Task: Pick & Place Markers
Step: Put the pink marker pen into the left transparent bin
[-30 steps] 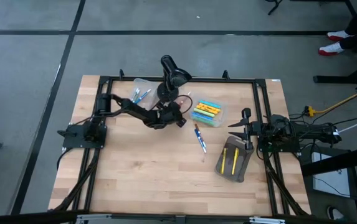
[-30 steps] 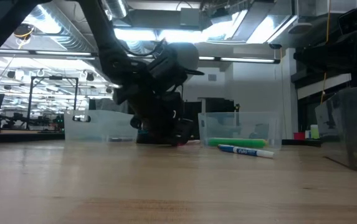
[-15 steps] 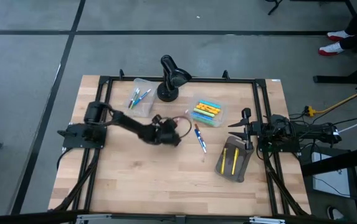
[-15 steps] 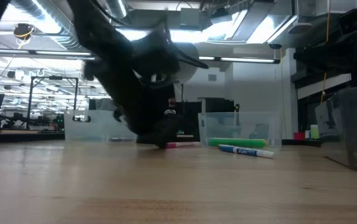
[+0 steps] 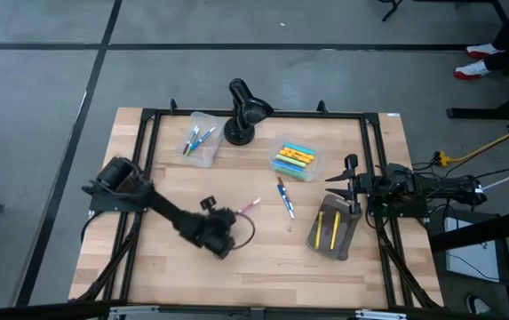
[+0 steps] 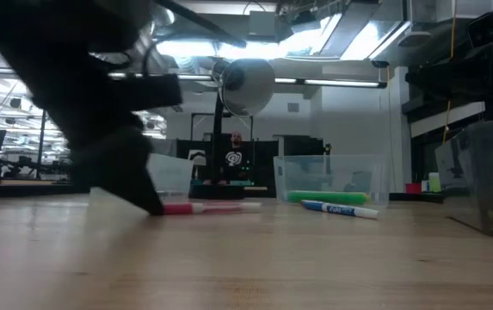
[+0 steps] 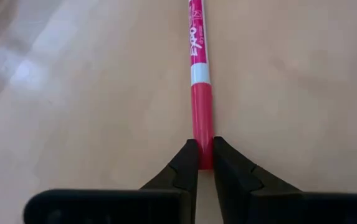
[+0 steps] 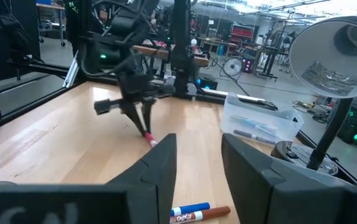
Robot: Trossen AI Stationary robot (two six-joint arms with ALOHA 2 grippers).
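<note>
Your left gripper (image 5: 234,220) sits low over the middle of the wooden table (image 5: 263,267), nearer its front edge, and its fingers (image 7: 187,167) are pinched onto the red end of a pink-red Expo marker (image 7: 198,81) — the left wrist view shows the two dark tips closed on the cap end with the barrel running straight away from them. In the low view that marker (image 6: 203,207) lies along the tabletop, close to level, with the arm's dark bulk at its left end. Two more markers, a blue one (image 5: 289,206) and an orange-red one (image 5: 281,186), lie loose on the wood between the held marker and the grey pouch (image 5: 332,228), which carries two yellow markers (image 5: 327,229). At the back of the table, a clear bin (image 5: 297,161) holds a stack of yellow, green and blue markers, and a second clear bin (image 5: 202,140) holds a few blue and green ones; the black desk lamp (image 5: 244,111) stands between them. Your right gripper (image 5: 350,182) waits at the table's right edge just beside the pouch — its fingers (image 8: 161,165) stand apart with nothing between them.
</note>
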